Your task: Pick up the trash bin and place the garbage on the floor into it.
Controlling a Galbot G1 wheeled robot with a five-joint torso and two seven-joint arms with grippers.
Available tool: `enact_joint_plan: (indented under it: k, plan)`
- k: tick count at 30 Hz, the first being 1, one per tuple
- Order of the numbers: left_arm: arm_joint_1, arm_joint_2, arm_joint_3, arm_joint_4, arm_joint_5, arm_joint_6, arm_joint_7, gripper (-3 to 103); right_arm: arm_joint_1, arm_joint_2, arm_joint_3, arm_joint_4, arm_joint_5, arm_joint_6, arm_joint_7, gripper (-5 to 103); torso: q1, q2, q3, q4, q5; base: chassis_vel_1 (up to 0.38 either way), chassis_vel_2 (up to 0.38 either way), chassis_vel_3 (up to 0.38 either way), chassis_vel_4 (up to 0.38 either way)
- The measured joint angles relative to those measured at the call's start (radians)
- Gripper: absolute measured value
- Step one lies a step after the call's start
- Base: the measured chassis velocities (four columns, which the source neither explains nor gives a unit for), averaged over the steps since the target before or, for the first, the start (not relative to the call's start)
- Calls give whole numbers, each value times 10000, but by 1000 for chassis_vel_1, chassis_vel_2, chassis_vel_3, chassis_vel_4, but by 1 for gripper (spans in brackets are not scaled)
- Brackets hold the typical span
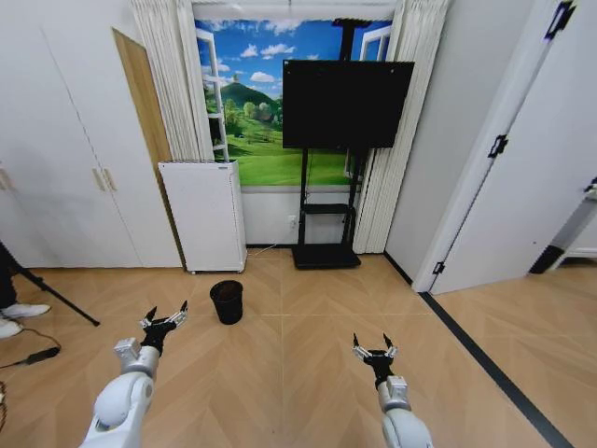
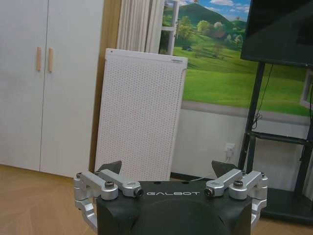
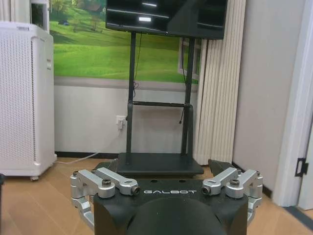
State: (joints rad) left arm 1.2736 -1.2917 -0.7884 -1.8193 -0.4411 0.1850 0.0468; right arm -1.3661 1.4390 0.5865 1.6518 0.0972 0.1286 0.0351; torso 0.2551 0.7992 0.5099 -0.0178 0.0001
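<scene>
The small black trash bin [image 1: 227, 301] stands upright on the tan parquet floor [image 1: 298, 373], in front of the white appliance. My left gripper [image 1: 166, 316] hangs open to the bin's left and a little nearer to me, with nothing between its fingers. My right gripper [image 1: 374, 349] is open too, farther right and nearer, well apart from the bin. In the left wrist view my open left gripper [image 2: 167, 168] faces the appliance; in the right wrist view my open right gripper [image 3: 165, 166] faces the TV stand. The garbage is out of view.
A tall white perforated appliance [image 1: 203, 215] stands against the wall behind the bin. A black TV on a stand [image 1: 343, 112] sits right of it. A dark strip [image 1: 485, 364] crosses the floor at right. A tripod leg [image 1: 51, 294] and a cable lie at far left.
</scene>
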Motion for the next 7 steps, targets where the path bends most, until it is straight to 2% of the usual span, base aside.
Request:
enact_joint_plan:
  k: [1, 3, 7]
  plan:
    - [0, 0, 0, 0, 0, 0, 0, 100, 0, 0, 0, 0, 0, 0, 0, 100, 0, 0, 0, 0, 0, 0, 0, 0, 0]
    - [106, 37, 55, -162, -9, 53, 65, 100, -172, -23, -6, 571, 1109, -672, -370, 100, 0, 0, 0, 0, -1, 0, 0, 0, 0]
    - [204, 51, 122, -322, -17, 125, 146, 100, -265, -23, 11, 890, 1597, -918, -542, 100, 0, 0, 0, -1, -1, 0, 0, 0, 0]
